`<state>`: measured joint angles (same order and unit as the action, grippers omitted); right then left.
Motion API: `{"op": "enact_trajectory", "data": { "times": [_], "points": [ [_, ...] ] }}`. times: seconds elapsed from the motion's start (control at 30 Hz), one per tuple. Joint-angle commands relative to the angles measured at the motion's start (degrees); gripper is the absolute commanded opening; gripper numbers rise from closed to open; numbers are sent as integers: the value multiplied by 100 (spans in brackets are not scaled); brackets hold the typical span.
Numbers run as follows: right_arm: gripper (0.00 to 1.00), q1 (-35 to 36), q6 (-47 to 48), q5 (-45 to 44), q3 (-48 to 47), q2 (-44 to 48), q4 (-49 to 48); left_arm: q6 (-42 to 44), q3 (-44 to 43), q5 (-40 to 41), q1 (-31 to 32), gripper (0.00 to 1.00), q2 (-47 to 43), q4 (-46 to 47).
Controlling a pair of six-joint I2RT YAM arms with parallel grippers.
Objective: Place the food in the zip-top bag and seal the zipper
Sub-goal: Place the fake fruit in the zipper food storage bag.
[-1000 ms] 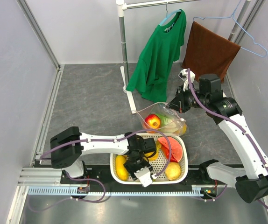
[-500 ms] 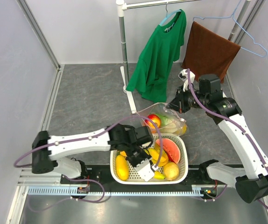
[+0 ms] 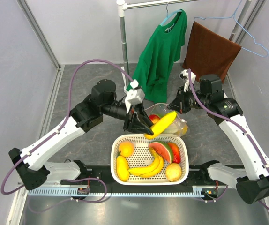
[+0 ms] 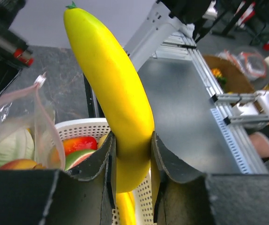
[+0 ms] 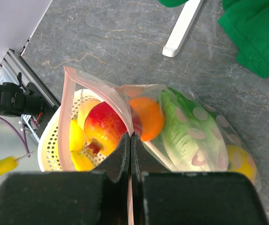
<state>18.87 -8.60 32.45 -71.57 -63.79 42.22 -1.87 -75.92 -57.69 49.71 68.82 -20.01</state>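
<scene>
Now my left pincer (image 4: 132, 145) clamps a yellow banana (image 4: 111, 89) above the white basket's (image 3: 134, 136) far edge. My right pincer (image 5: 130, 140) is closed on the pink zipper (image 5: 90, 79) of the zip-top bag (image 5: 209, 122), which lies just beyond that edge holding cabbage (image 5: 181, 136), orange (image 5: 149, 117) and yellow fruit (image 5: 240, 161).

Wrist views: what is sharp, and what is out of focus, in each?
Left wrist: banana sharp, left fingers close to the lens and soft; right wrist: bag and floor sharp, right fingers dark and blurred.

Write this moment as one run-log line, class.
left gripper: shut on banana over basket | right gripper: pinching bag rim | bag: open, unsealed
</scene>
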Motion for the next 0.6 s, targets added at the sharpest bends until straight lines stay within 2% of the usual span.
{"op": "enact_trajectory", "data": {
  "times": [0.0,0.13,0.23,0.37,0.43,0.57],
  "points": [
    [0,-24,25,261,-85,200,-143,-3160,551,-322,-532,2,35,2851],
    [0,-33,60,420,-103,349,-187,-3171,481,-138,-665,2,325,3029],
    [0,-24,69,420,-94,420,-161,-2618,824,521,-674,2,150,3196],
    [0,-24,8,464,-68,402,-161,-1749,1035,837,-691,2,176,3091],
    [0,-33,-19,456,-68,385,-152,-1580,1237,1039,-691,2,97,3056],
    [0,-24,-45,456,-32,359,-161,-1422,1729,1986,-691,2,-88,3249]
  ]
}}
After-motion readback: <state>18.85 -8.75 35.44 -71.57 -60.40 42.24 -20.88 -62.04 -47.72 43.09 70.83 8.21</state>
